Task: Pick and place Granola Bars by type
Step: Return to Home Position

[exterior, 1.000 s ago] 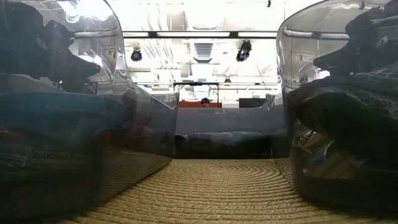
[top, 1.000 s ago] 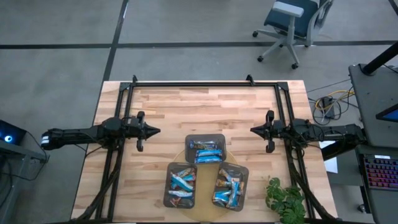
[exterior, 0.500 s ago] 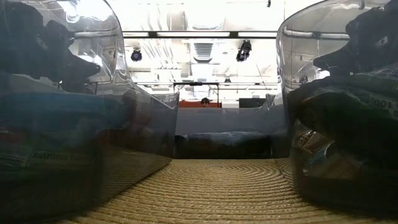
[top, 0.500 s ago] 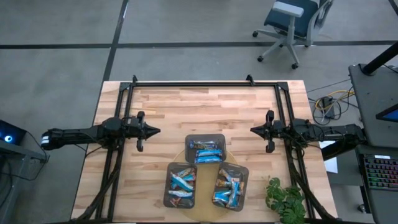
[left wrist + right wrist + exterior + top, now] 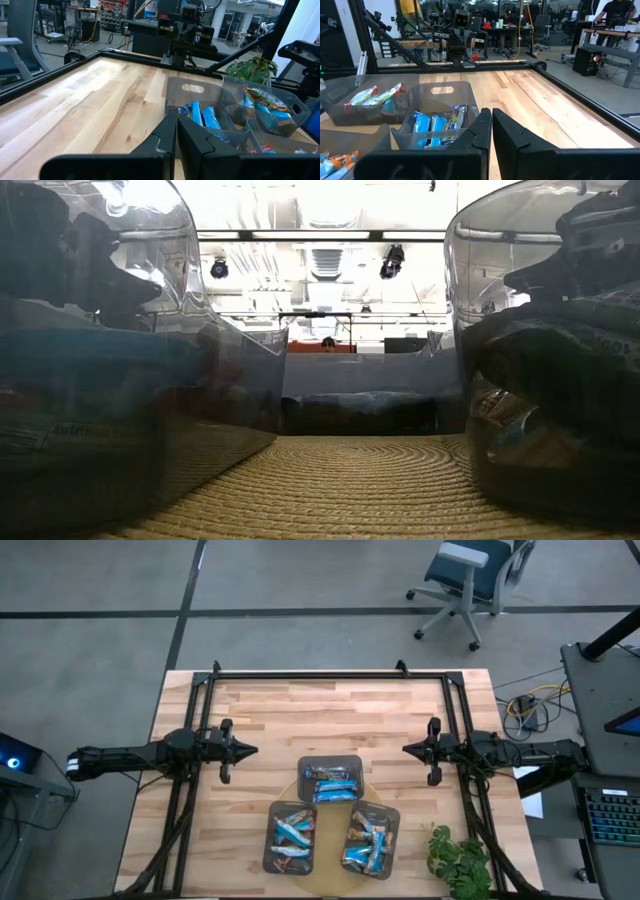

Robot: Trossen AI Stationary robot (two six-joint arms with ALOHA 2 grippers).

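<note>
Three clear grey trays stand on a round woven mat [image 5: 330, 875] near the table's near edge. The far tray [image 5: 330, 781] holds blue granola bars [image 5: 205, 116]. The near left tray [image 5: 291, 837] and the near right tray [image 5: 371, 839] hold blue bars mixed with tan and white ones. My left gripper [image 5: 252, 751] hovers shut above the table's left part, pointing level toward the right. My right gripper [image 5: 407, 749] hovers shut above the right part, pointing left. Both stand clear of the trays.
A black metal frame [image 5: 330, 673] runs along the table's far edge and down both sides. A green plant [image 5: 458, 862] stands at the near right corner. Bare wood [image 5: 330, 715] lies between the grippers and the far edge.
</note>
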